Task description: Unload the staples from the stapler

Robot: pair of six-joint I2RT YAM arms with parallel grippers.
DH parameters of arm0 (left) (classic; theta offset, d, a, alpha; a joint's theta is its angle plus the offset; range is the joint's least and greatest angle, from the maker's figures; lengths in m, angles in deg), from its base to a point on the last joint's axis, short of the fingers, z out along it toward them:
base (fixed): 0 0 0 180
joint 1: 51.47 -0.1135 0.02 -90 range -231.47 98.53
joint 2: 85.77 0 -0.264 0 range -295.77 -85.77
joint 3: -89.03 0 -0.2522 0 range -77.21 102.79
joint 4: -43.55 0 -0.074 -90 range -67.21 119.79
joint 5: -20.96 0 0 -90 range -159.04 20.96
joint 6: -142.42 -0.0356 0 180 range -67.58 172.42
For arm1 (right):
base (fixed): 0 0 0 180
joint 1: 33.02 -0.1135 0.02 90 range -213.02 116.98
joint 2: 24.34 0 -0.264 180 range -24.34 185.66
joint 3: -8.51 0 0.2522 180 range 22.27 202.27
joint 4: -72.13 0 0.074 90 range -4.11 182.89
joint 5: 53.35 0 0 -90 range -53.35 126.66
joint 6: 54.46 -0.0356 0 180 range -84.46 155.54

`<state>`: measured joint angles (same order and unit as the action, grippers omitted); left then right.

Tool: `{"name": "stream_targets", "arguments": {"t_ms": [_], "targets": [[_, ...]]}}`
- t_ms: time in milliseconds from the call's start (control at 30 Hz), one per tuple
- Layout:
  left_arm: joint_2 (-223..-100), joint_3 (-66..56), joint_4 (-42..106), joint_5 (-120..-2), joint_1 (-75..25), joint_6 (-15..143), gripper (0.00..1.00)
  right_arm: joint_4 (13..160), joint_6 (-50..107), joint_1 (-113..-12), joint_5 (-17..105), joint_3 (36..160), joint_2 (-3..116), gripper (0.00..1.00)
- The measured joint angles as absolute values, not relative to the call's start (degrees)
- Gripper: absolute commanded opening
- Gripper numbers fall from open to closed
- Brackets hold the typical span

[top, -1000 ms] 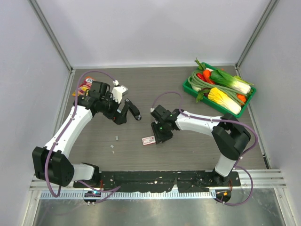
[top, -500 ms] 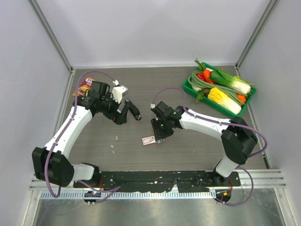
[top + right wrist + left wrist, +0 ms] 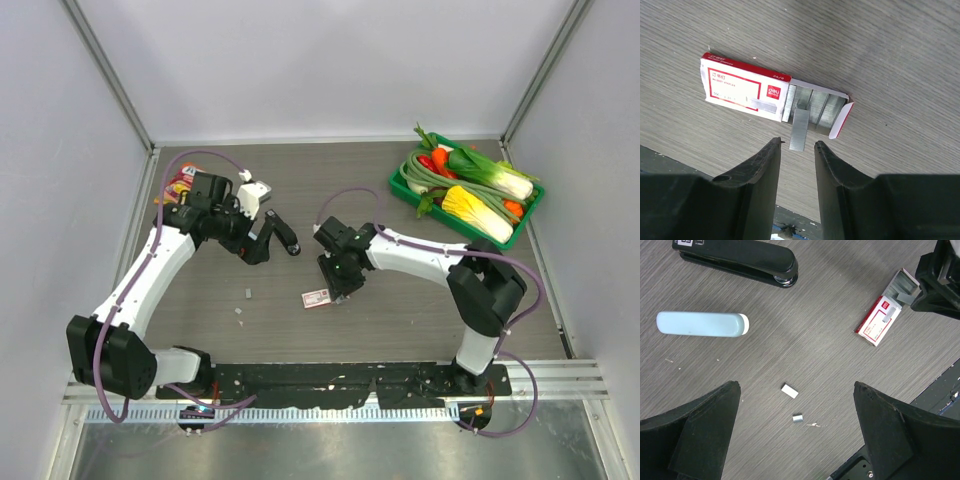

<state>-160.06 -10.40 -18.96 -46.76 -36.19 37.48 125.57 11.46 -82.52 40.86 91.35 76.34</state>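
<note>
Lying flat on the worktop, the stapler is picked up in the left wrist view: a long black one at the top of the view. It is set apart from a smaller pale blue oblong and lies well apart from the staple box. It can be made out with confidence in the overhead view.

The left end effector hovers above the worktop with its fingers spread wide and nothing between them, the stapler off to one side of that span. On the other side, the right end effector is set low at the open end of the box. Its fingers are narrowed to a slim gap around the tip of a staple strip jutting from the box. No contact with the strip is seen, so no grip is claimed. Two loose staple fragments are noted on the wood grain.

Now the handling. The stapler is judged light and stiff, with a smooth shell that could skid or spin under a one-sided push. The rounded ends are best avoided. A hold across the two long sides near mid-length is favoured, with one end left free, since the magazine is likely reached from there. Little squeeze should be needed.
</note>
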Motion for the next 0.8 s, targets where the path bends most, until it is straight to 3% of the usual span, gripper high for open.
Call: {"name": "stream_targets", "arguments": {"t_ms": [433,800], "targets": [[-160.06,-10.43,-18.96,-46.82,-36.19,37.46,1.00,126.64,11.90,-83.52,38.83,92.94,78.48,0.41],[-160.06,-10.43,-18.96,-47.00,-36.19,37.46,1.00,127.06,12.54,-84.05,38.04,93.34,79.84,0.37]]}}
